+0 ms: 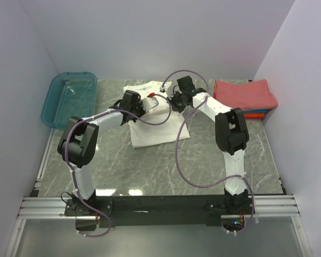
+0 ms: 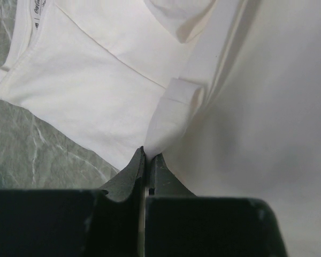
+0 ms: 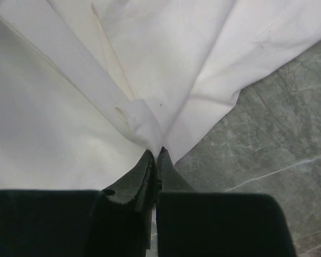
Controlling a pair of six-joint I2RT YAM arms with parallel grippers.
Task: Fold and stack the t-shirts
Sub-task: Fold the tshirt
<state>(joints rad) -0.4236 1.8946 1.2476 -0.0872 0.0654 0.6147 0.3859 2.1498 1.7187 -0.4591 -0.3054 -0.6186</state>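
So, you've got both grippers pinched tight on the white tee (image 1: pixel 156 127): the left gripper (image 2: pixel 148 152) has its jaws closed on a little fold of cloth, and the right gripper (image 3: pixel 156 151) is clamped on a bunched edge right beside bare table (image 3: pixel 267 144). The tee lies mid-table toward the far side, with the folded coral-red tee (image 1: pixel 245 92) far right and the teal bin (image 1: pixel 69 99) far left.

Right claw (image 3: pixel 156 152) tight on white tee (image 3: pixel 53 123).
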